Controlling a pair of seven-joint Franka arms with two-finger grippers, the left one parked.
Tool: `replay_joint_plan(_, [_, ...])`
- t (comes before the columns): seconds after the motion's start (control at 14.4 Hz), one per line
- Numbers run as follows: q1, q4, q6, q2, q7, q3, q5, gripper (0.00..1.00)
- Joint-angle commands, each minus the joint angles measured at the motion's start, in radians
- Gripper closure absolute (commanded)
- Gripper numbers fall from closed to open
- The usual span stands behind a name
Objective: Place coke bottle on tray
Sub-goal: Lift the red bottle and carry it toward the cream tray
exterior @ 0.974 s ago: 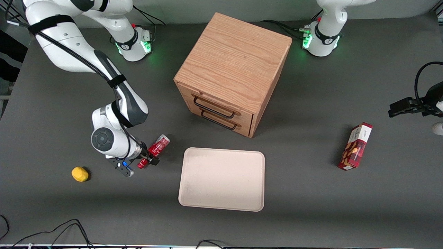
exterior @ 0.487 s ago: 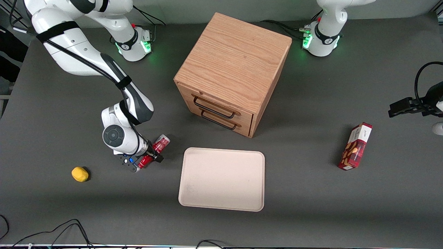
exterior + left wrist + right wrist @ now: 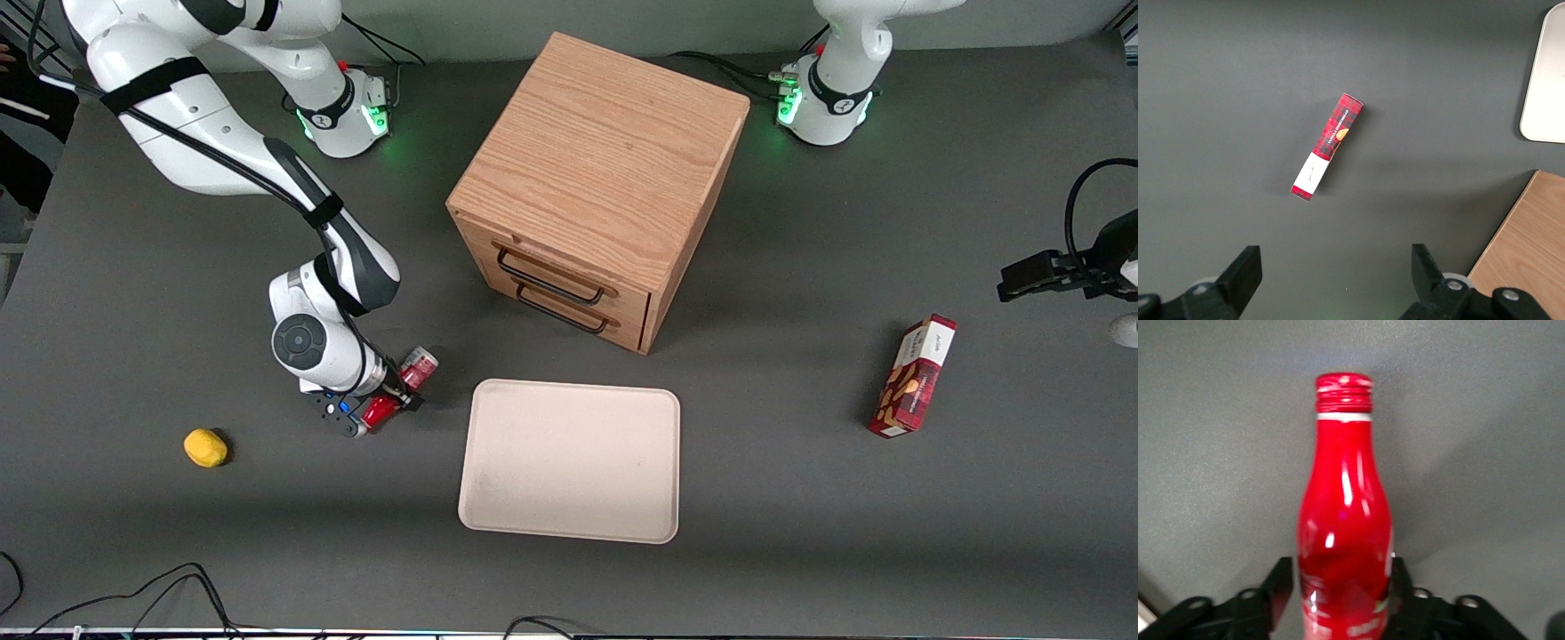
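Observation:
The coke bottle [image 3: 416, 366], slim and red with a red cap, sits tilted between the fingers of my right gripper [image 3: 396, 392], just off the tray's edge at the working arm's end. In the right wrist view the bottle [image 3: 1345, 513] fills the middle, and the black fingers [image 3: 1280, 584] are at both sides of its body. The gripper [image 3: 1343, 580] is closing on it. The tray [image 3: 569, 462], pale beige-pink and flat, lies bare beside the bottle, nearer the front camera than the cabinet. One corner of the tray shows in the left wrist view [image 3: 1546, 87].
A wooden two-drawer cabinet [image 3: 596, 178] stands farther from the camera than the tray. A small yellow object [image 3: 205, 447] lies toward the working arm's end. A red snack box [image 3: 916, 378] stands toward the parked arm's end and also shows in the left wrist view [image 3: 1328, 145].
My right gripper has shifted a little toward the tray and away from the camera while the bottle stayed where it lay. The bottle looks much as it did before.

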Motion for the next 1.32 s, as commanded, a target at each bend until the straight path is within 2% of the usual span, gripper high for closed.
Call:
replay_joint_plan(0.0, [0.008, -0.018, 0.034, -0.005, 0.043, 0.001, -0.032, 0.63])
replay_joint_plan(0.07, [0.008, -0.02, 0.036, -0.005, 0.043, 0.001, -0.032, 0.71])
replay_joint_plan(0.21, [0.006, -0.015, 0.03, -0.007, 0.042, 0.001, -0.032, 0.99])
replay_joint_plan(0.35, [0.005, 0.012, -0.002, -0.027, 0.03, 0.004, -0.031, 1.0])
replay_joint_plan(0.63, [0.005, 0.272, -0.331, -0.035, 0.022, 0.05, -0.031, 1.0])
replay_joint_plan(0.83, [0.008, 0.489, -0.5, -0.019, -0.067, 0.066, -0.025, 1.0])
replay_joint_plan(1.11, [0.035, 0.702, -0.541, 0.054, -0.208, 0.105, -0.031, 1.0])
replay_joint_plan(1.25, [0.1, 0.822, -0.538, 0.143, -0.277, 0.113, -0.037, 1.0])
